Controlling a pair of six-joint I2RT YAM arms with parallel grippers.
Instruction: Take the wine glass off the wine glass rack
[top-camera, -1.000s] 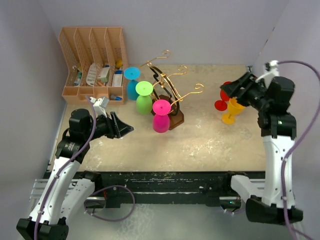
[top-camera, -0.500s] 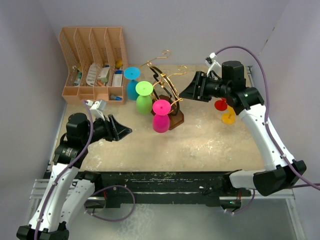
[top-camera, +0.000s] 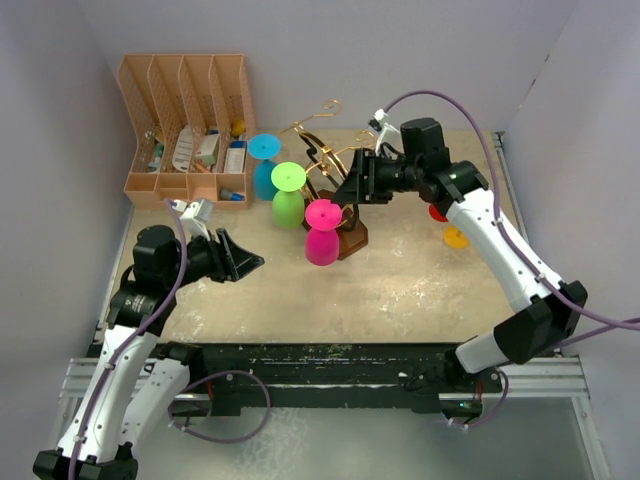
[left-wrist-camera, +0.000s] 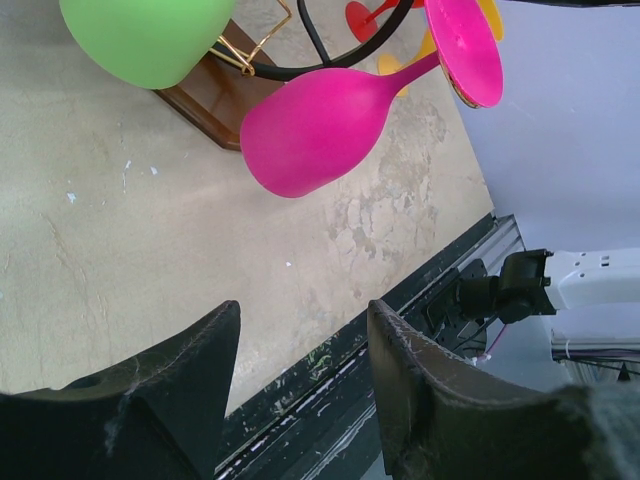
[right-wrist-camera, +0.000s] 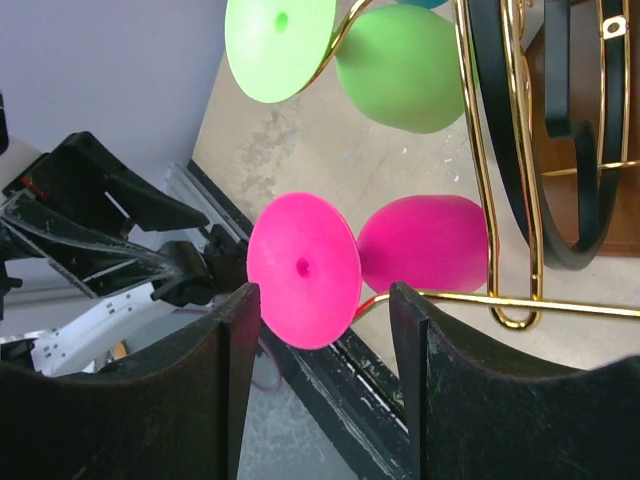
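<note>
Plainly, the main risk is sitting with the right gripper (right-wrist-camera: 322, 320). Its jaws are standing spread and empty, pointing at the foot of the pink wine glass (right-wrist-camera: 303, 270), and gold wires of the wine glass rack (top-camera: 352, 238) are lying just beside the way in. If a finger is catching a wire or the neighbouring green glass (right-wrist-camera: 400, 65), the rack could be tipping on its brown base, or other glasses could be shaking loose onto the desk (top-camera: 400, 280). Dragging the glass across its gold arm, not along it, would probably be jamming the foot. The left gripper (left-wrist-camera: 300, 330) is hovering well above the desk on the other side of the pink glass, also spread and gripping nothing, and might be crowding the bowl as it comes free.

The pink glass is hanging upside down on the near side of the rack. Its foot is resting up on a gold arm and its bowl mouth is facing the desk. Its long axis is running roughly upright, foot to rim.
</note>
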